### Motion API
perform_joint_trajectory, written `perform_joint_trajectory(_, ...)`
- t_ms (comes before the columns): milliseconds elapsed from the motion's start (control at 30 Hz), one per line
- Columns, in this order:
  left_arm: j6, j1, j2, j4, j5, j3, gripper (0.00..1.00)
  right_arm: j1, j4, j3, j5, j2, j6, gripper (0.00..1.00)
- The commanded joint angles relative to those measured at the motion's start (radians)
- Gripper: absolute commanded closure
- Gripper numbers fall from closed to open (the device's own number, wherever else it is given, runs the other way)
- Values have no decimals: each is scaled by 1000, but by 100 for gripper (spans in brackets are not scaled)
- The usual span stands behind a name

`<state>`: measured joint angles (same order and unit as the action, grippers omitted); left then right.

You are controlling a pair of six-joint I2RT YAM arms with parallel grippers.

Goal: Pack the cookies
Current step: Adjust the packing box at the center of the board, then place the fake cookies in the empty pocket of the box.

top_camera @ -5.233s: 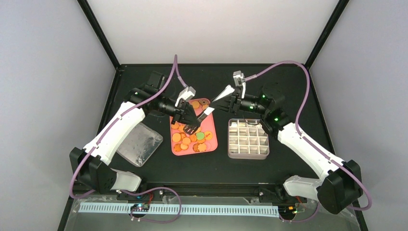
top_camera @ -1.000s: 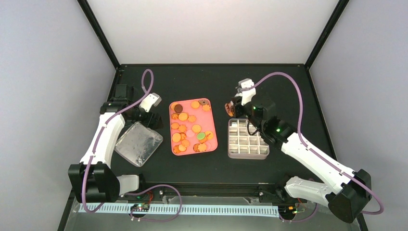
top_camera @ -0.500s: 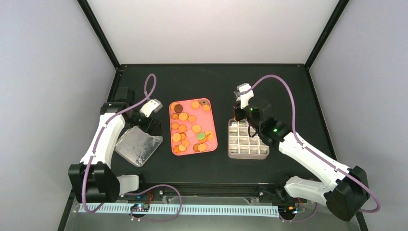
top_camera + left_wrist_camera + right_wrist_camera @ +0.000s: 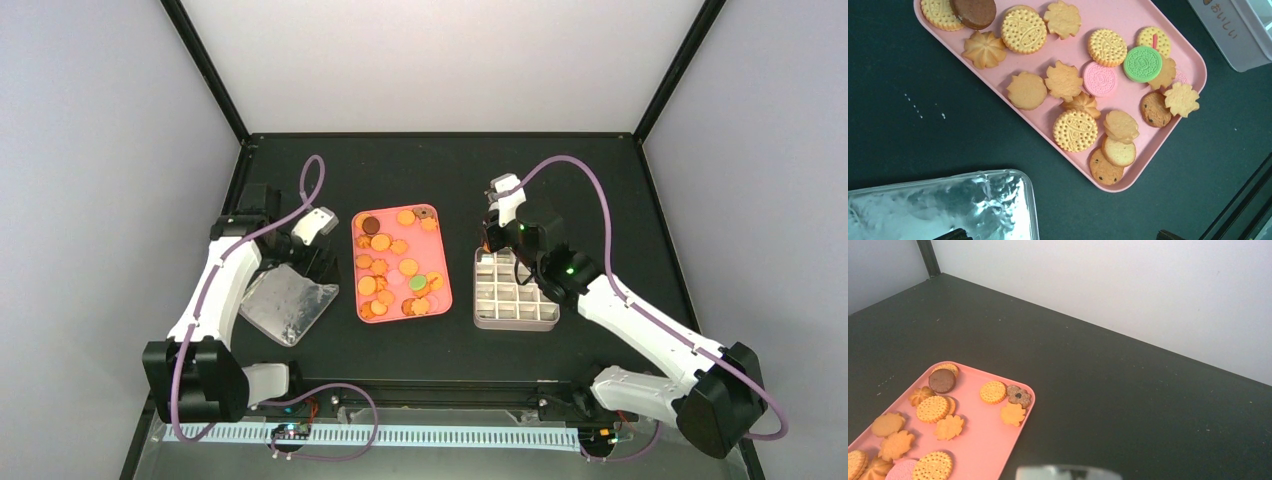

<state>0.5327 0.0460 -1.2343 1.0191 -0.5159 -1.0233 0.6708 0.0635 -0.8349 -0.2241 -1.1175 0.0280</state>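
Observation:
Several cookies (image 4: 400, 268) lie on a pink tray (image 4: 446, 302): round, flower and leaf shapes, mostly orange and golden, with a brown, a green and a pink one. The left wrist view shows the cookies (image 4: 1075, 131) close up on the tray (image 4: 1108, 15). My left gripper (image 4: 312, 262) stands open and empty left of the tray, one fingertip (image 4: 953, 234) over a clear lid. My right gripper (image 4: 490, 236) hangs over the far-left corner of the divided box (image 4: 515, 326), shut on a small orange cookie (image 4: 484, 241). Its fingers are out of the right wrist view.
A clear plastic lid (image 4: 288, 300) lies on the black table left of the tray, also in the left wrist view (image 4: 938, 205). The box's corner (image 4: 1233, 35) shows at the upper right there. The right wrist view shows the tray's far end (image 4: 983, 440) and the back wall.
My left gripper has moved left, down to the lid's far corner, and opened wider. My right gripper has moved from left of the box to over its far-left corner.

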Motion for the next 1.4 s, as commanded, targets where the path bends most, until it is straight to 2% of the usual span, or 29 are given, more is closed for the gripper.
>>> perform_joint_trajectory(0,34,6,40,-18,8,16,1,-8,-17,16,23,12,15,94)
perform_joint_trajectory(500,39,6,59,-37,-19,14,1,-8,4,69,22,91,61,92)
perform_joint_trajectory(867,4,7,53,-75,-17,16,2,-9,15,39,22,181,41,91)
perform_joint_trajectory(1367,16,6,59,-63,-15,15,1,-8,-13,83,65,109,66,90)
